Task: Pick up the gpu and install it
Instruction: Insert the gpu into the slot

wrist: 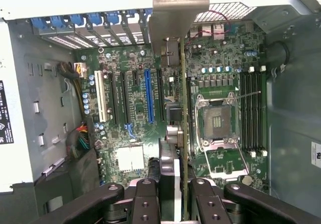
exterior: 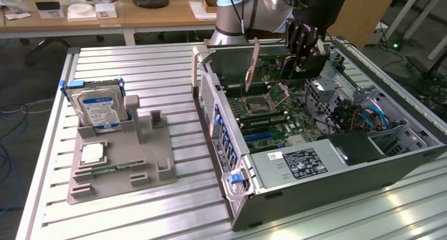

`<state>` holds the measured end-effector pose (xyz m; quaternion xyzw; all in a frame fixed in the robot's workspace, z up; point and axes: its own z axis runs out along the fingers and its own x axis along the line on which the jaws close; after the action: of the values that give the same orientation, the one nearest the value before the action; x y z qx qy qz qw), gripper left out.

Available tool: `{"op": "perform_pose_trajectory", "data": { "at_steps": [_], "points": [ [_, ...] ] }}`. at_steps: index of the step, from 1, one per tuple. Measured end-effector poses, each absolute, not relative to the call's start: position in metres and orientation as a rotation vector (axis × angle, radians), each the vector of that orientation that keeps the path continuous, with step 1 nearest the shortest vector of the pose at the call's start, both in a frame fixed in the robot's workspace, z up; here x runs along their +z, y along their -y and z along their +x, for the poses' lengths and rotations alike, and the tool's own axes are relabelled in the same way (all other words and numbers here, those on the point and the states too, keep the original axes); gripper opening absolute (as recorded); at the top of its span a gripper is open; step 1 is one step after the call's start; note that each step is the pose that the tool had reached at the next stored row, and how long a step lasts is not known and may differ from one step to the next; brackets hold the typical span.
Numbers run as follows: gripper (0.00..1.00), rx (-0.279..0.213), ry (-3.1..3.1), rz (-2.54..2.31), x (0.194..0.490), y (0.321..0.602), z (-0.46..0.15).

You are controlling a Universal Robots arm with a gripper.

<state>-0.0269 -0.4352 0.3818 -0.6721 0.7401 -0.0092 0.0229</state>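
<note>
The gpu (exterior: pixel 269 67) is a thin green card with a silvery end bracket (exterior: pixel 252 65). It is held upright on its edge inside the open computer case (exterior: pixel 349 167), above the motherboard (exterior: pixel 279 127). My gripper (exterior: pixel 304 66) is shut on the card's far end from above. In the wrist view the gpu (wrist: pixel 183 128) shows edge-on between the dark fingers (wrist: pixel 148 200), with its bracket (wrist: pixel 173 18) toward the case's slotted rear wall. The card runs between the blue slot (wrist: pixel 149 96) and the CPU socket (wrist: pixel 216 121). I cannot tell whether it touches a slot.
A grey holder (exterior: pixel 150 161) at the exterior view's left carries a blue-labelled hard drive (exterior: pixel 101 108), a CPU chip (exterior: pixel 93 153) and a memory stick (exterior: pixel 115 169). The power supply (exterior: pixel 300 164) and blue cables (exterior: pixel 370 117) crowd the case. The ribbed metal table (exterior: pixel 140 67) surrounds both.
</note>
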Motion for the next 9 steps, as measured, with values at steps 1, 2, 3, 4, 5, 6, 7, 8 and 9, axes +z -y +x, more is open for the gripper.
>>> {"op": "perform_pose_trajectory", "data": {
  "at_steps": [1, 2, 3, 4, 5, 6, 7, 8, 9],
  "points": [
    [0.28, -0.029, -2.291, -2.082, 0.3811, 0.4351, -0.0268],
    [0.28, -0.029, -2.290, -2.084, 0.3805, 0.4352, -0.0267],
    [0.28, -0.028, -2.289, -2.084, 0.3799, 0.4352, -0.0266],
    [0.28, -0.028, -2.288, -2.085, 0.3793, 0.4352, -0.0266],
    [0.28, -0.028, -2.288, -2.086, 0.3787, 0.4352, -0.0266],
    [0.28, -0.028, -2.287, -2.087, 0.3781, 0.4352, -0.0266],
    [0.28, -0.028, -2.286, -2.088, 0.3775, 0.4352, -0.0266],
    [0.28, -0.028, -2.285, -2.089, 0.3768, 0.4352, -0.0265],
    [0.28, -0.028, -2.284, -2.090, 0.3761, 0.4352, -0.0265]
  ]
}}
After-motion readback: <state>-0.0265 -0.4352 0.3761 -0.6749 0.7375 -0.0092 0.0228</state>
